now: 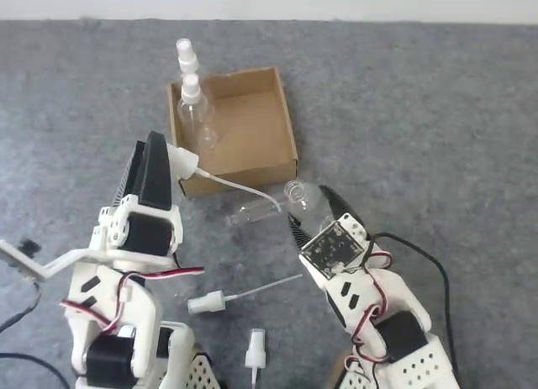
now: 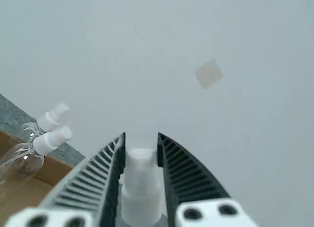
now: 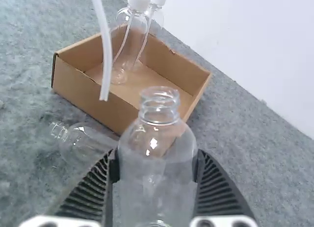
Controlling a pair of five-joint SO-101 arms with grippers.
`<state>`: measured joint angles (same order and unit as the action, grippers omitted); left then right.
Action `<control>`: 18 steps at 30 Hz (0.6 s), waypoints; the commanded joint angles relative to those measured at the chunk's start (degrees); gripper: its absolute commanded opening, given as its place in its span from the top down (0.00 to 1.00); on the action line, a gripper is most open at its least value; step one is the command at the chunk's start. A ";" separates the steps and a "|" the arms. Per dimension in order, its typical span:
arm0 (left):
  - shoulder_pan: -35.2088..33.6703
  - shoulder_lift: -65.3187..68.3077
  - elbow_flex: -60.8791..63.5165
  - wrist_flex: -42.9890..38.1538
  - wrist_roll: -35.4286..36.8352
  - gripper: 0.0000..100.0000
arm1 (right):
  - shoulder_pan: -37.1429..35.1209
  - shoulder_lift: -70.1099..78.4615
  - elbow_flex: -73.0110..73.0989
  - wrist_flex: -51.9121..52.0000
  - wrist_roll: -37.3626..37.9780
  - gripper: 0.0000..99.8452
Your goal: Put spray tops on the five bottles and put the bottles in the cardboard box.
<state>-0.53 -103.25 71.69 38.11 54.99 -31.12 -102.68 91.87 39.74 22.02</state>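
Assembly is what we read as the step in hand: the left end effector (image 2: 141, 140) is pinched on the collar of a spray top (image 1: 183, 161), held up off the table (image 1: 420, 112) so that its thin dip tube (image 1: 239, 187) trails free toward the other arm. The right end effector (image 3: 154, 163) is clamped round the body of an open bottle (image 3: 157, 121) with the neck turned up and outward — an offered mouth, as we judge it, for that tube to be threaded into. The tube's tip hangs near the bottle's mouth but apart from it, so the top is not yet on. Both are held just in front of the cardboard box (image 1: 248, 172), so the drop-off is close. One capped bottle (image 1: 196, 112) stands in the box's far corner on the left arm's side, and a second capped bottle (image 1: 185, 55) stands right behind it; we cannot tell whether its base is inside the wall. A bare bottle (image 1: 250, 211) lies on its side on the table just before the box, between the two arms. A loose spray top (image 1: 208, 302) lies nearer the arm bases with its tube stretched toward the right arm, and a second loose top (image 1: 255, 349) lies nearer still. By our judgement two bottles look finished, one is being fitted, and one waits — with tops ready beside it.
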 commanded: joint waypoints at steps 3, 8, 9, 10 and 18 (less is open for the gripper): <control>0.44 -1.05 -0.31 -1.67 0.26 0.99 | -2.59 -1.36 -0.35 0.48 1.05 0.99; 2.64 -1.05 0.40 -1.93 -1.67 0.99 | -3.30 -1.36 -0.35 0.66 1.14 0.99; 3.08 -1.05 0.48 -1.93 -1.67 0.99 | -3.30 -1.36 -0.35 0.66 1.14 0.99; 3.25 -1.05 0.48 -2.02 -1.58 0.99 | -3.30 -1.36 -0.35 0.66 1.14 0.99; 1.41 -1.05 0.57 -5.54 0.97 0.99 | -3.30 -1.36 -0.26 0.75 1.14 0.99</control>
<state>1.05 -103.34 72.75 34.77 54.20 -33.76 -102.68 91.87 39.74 22.55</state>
